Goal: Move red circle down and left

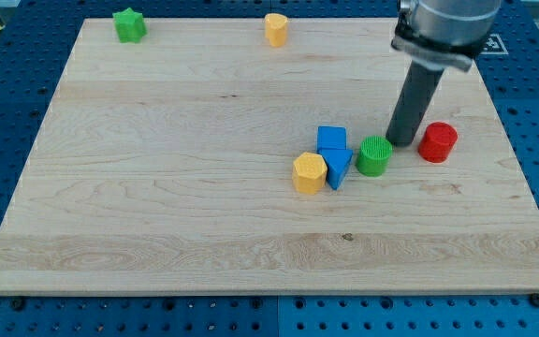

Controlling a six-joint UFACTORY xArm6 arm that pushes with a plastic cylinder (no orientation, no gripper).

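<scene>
The red circle [437,141] stands on the wooden board at the view's right of centre. My tip [400,141] rests on the board between the red circle and a green circle [374,155], just to the red circle's left and a little apart from it. The green circle sits just below and left of my tip. A blue cube [331,139] and a blue block [337,165] lie left of the green circle, with a yellow hexagon block [309,172] beside them.
A green star [130,24] lies at the board's top left. A yellow block [276,28] sits at the top middle. The board [157,206] lies on a blue perforated table.
</scene>
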